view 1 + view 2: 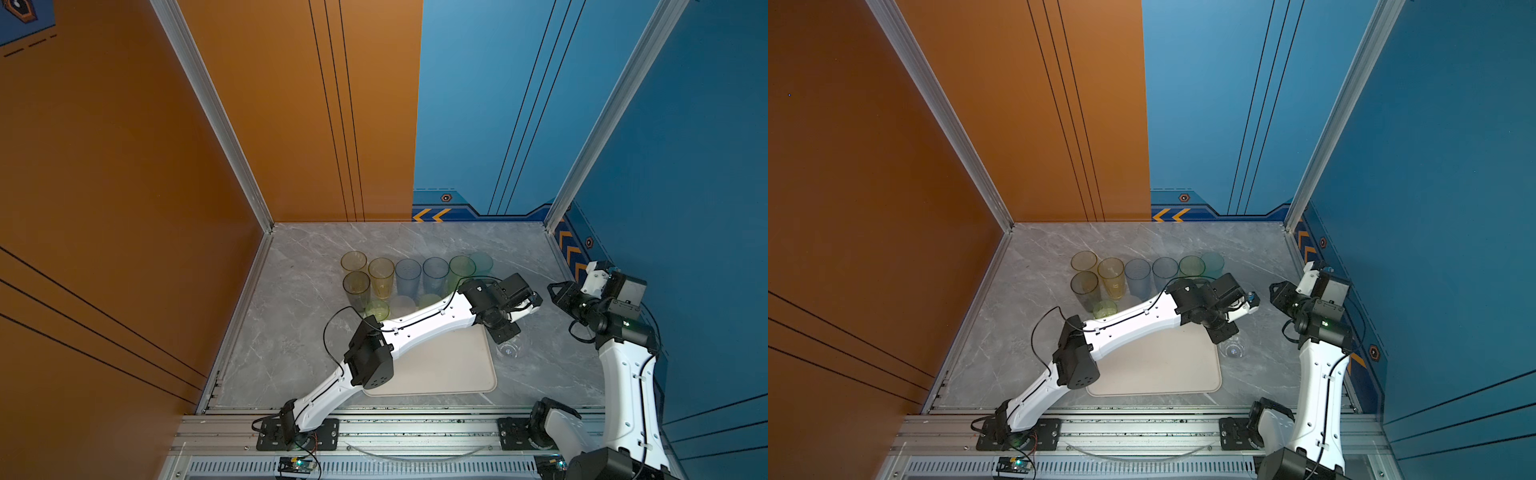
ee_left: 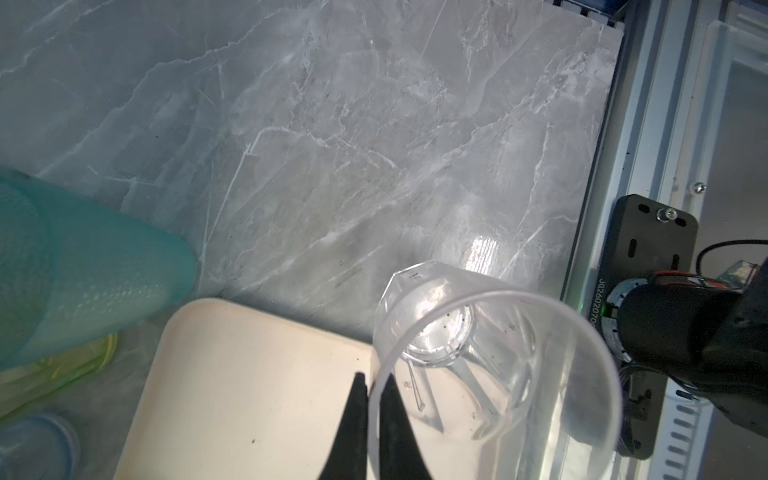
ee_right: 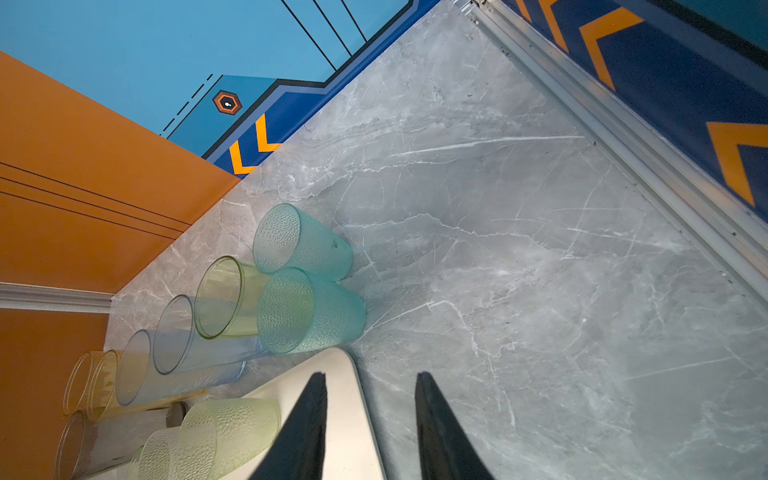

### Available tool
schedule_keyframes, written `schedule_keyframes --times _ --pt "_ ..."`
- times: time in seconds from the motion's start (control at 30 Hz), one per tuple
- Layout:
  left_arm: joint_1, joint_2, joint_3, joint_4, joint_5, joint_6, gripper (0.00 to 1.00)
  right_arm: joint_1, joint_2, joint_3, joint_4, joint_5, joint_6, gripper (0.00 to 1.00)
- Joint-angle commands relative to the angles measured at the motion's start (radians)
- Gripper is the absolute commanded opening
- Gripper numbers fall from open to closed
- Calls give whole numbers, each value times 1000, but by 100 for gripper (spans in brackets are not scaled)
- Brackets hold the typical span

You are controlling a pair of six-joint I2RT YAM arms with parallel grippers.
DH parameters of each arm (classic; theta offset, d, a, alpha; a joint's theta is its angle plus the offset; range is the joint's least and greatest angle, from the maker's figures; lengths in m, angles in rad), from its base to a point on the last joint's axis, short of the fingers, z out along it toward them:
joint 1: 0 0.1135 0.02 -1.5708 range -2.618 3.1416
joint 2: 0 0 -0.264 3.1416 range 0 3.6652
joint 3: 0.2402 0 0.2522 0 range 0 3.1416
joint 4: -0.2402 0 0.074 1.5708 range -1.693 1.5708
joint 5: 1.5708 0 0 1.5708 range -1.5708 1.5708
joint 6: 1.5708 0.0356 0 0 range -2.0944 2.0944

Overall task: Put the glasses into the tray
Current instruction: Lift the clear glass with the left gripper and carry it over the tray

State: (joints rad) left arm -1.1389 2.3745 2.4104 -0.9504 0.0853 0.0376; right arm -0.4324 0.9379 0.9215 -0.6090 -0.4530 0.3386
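Left gripper (image 2: 374, 384): jaws clamped on the rim of the clear glass (image 2: 478, 353).
Clear glass: just beside the tray (image 2: 249, 374), outside its right edge.
Right gripper (image 3: 370, 380): jaws apart, nothing between them.
Other glasses (image 1: 409, 274): some on the table (image 1: 299, 340) behind the tray, a few already on the tray's back part.

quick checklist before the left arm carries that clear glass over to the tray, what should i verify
1. Left gripper shut on the clear glass rim, one finger inside, one outside: ok.
2. Glass upright, mouth up: ok.
3. Glass lifted off the table: cannot tell.
4. Glass inside the tray: not ok, it is beside the tray's right edge.
5. Visible tray surface bare for set-down: ok.
6. Right gripper open, empty, apart from the glass: ok.
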Motion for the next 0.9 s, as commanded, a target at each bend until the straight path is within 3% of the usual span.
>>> schedule_keyframes --times 0.0,0.3,0.87 --pt "37 -77 -56 5 -27 4 0 -8 -2 -9 12 -24 7 34" --pt "114 -159 -212 32 -87 13 0 -9 -2 -10 11 -26 7 34" --pt "214 -97 -201 33 -109 48 0 -3 4 -6 6 -21 4 34"
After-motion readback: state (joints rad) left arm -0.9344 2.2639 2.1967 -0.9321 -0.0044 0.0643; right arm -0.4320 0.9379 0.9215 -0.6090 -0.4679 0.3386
